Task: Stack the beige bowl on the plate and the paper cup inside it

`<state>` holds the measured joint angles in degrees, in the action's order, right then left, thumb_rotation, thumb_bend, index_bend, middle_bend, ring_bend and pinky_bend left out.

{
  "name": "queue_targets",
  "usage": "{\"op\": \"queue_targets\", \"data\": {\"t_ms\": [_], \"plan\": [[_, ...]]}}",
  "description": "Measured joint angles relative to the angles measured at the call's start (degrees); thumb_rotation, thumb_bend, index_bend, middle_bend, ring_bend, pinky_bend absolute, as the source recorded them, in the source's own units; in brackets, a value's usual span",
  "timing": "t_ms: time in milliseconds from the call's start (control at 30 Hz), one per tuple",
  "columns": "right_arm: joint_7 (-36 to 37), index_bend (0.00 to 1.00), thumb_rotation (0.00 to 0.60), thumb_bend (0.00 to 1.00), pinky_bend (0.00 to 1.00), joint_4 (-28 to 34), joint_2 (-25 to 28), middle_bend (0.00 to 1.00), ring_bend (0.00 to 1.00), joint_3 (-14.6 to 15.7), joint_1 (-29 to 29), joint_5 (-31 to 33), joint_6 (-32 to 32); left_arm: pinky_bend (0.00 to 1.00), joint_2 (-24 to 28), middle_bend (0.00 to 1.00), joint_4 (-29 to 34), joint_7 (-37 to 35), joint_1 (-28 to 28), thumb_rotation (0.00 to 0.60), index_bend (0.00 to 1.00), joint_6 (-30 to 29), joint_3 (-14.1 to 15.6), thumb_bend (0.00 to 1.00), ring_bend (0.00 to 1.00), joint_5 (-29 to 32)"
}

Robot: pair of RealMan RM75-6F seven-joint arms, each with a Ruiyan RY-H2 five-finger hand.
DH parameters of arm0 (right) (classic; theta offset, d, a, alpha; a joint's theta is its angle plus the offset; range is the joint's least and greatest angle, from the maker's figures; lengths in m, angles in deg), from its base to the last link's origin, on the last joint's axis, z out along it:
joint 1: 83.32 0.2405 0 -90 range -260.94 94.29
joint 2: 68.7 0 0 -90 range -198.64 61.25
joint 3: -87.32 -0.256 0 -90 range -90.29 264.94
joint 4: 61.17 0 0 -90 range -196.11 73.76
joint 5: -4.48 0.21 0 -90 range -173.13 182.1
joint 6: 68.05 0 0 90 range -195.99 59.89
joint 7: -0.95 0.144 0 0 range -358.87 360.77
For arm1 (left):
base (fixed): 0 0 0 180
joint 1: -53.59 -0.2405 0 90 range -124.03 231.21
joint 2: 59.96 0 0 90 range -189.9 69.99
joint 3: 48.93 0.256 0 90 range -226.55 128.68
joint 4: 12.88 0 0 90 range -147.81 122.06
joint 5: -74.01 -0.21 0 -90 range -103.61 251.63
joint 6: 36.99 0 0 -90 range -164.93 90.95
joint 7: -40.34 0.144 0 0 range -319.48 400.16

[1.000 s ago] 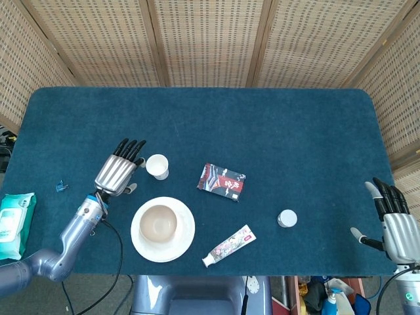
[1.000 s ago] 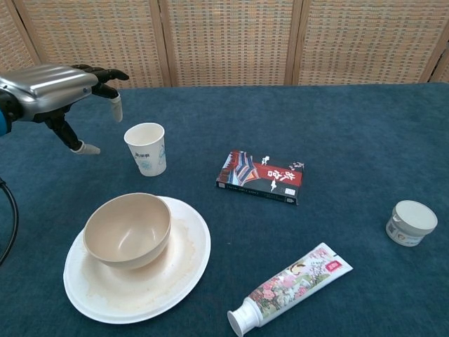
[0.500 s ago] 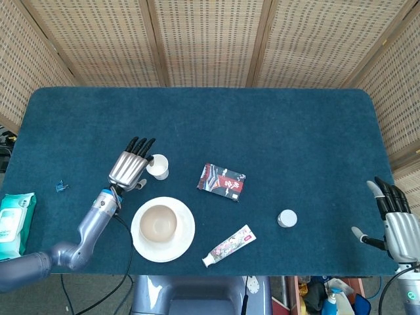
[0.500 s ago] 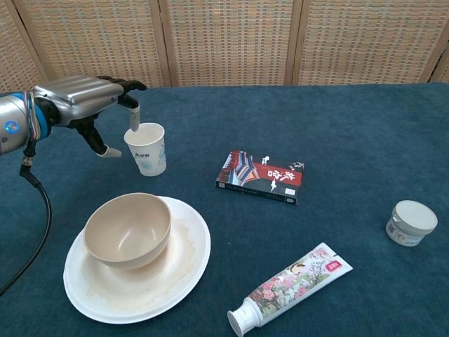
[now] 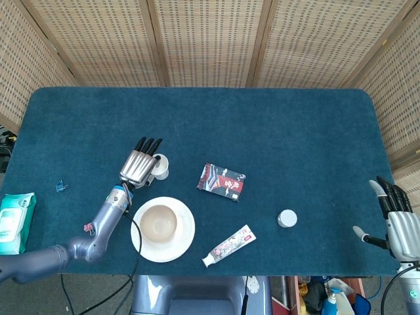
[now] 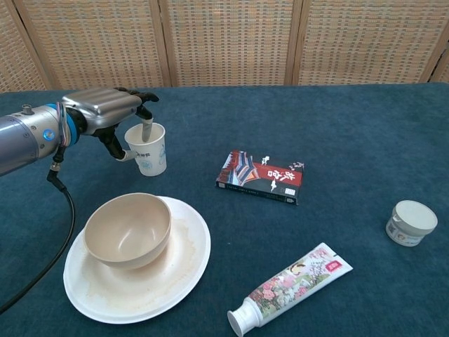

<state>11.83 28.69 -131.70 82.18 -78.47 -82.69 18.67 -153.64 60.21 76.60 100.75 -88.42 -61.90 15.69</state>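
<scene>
Paper cup (image 6: 146,148) stands upright with the left hand (image 6: 106,112) around its rim, fingers (image 6: 145,129) dipping inside, thumb touching outside.

Left hand (image 5: 138,168) covers part of the paper cup (image 6: 149,153); whether it grips is unclear.

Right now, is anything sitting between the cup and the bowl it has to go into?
Nothing visible does. The cup stands just behind the bowl, which already sits on the plate, with only bare cloth between them. The left hand is already at the cup.
</scene>
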Motion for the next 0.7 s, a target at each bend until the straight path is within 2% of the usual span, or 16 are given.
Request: {"op": "queue_targets", "data": {"t_ms": [167, 400, 700], "plan": [[0.26, 0.00, 0.600, 0.15, 0.00, 0.03, 0.09, 0.00, 0.00, 0.06, -0.13, -0.30, 0.37, 0.02, -0.98, 0.03, -1.29, 0.53, 0.29, 0.600, 0.50, -0.11, 0.66, 0.39, 0.00, 1.01], [0.20, 0.00, 0.600, 0.15, 0.00, 0.11, 0.13, 0.00, 0.00, 0.08, -0.10, -0.36, 0.35, 0.02, -1.12, 0.03, -1.53, -0.41, 0.01, 0.600, 0.52, -1.26, 1.59, 0.41, 0.00, 0.38], [-0.12, 0.00, 0.600, 0.15, 0.00, 0.37, 0.16, 0.00, 0.00, 0.19, -0.15, -0.78, 0.68, 0.03, 3.48, 0.04, 4.25, -2.05, -1.11, 0.600, 0.56, -4.23, 2.22, 0.41, 0.00, -2.70]]}}
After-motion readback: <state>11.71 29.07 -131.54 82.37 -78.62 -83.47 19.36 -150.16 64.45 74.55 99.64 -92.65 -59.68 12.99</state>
